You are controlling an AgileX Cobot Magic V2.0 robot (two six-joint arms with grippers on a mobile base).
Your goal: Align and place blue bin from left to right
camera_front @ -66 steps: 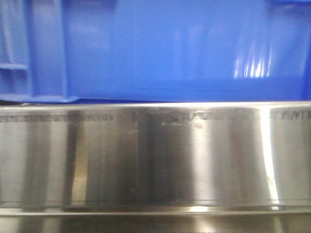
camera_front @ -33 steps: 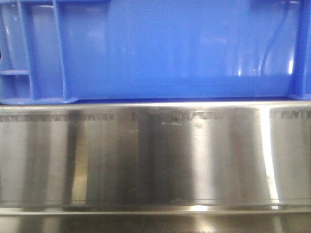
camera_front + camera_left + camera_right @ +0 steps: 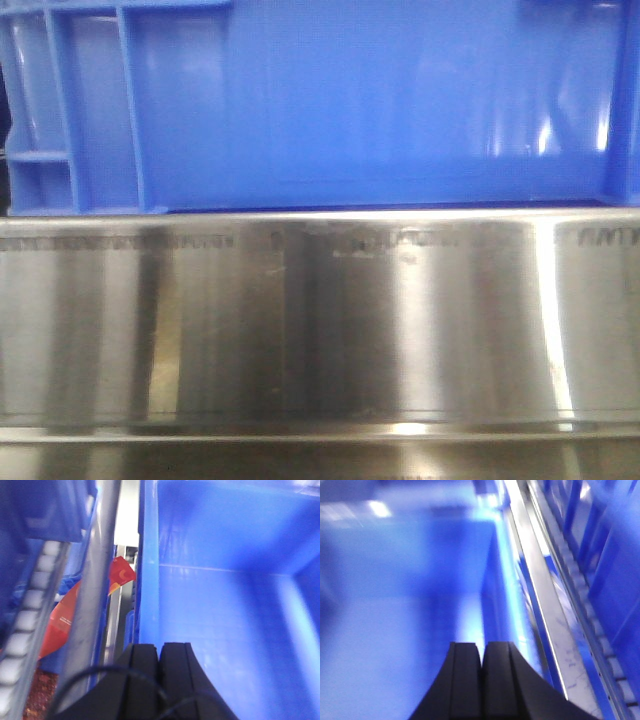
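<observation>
Blue bin (image 3: 370, 100): fills the upper half of the front view, resting along the top edge of a stainless steel rail (image 3: 320, 320); ribbed corner at upper left.

Left gripper (image 3: 159, 662): bottom centre of the left wrist view, jaws pressed together over the bin's left wall (image 3: 149, 580); whether the wall is pinched cannot be told. Red packet (image 3: 75, 610) and roller track (image 3: 25, 630) at left.

Right gripper (image 3: 481, 662): bottom centre, jaws closed, over the bin's blurred interior.
</observation>
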